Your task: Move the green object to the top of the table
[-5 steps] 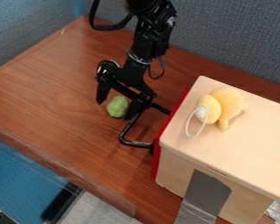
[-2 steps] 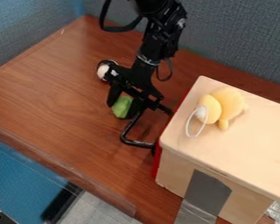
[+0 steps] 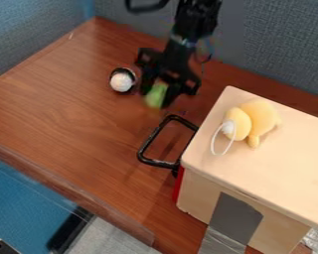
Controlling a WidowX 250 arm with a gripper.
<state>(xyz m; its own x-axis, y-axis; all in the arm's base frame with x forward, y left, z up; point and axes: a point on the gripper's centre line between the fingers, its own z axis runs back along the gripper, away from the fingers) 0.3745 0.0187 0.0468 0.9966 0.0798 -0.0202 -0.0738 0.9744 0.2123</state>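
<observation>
Camera view: the gripper (image 3: 156, 100) was closed around the green object (image 3: 155, 94), a white ball (image 3: 121, 82) beside it, a black handle (image 3: 157, 162) near.

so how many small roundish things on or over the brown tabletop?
2: the green object, in the pincer; the white ball, left of it in view. The box may hide more.

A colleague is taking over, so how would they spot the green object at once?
Start at the pale box and the black handle on its side. Just above that handle in the view, the black gripper holds the green object. Its light green colour sets it apart from the round white-and-black thing nearby.
</observation>
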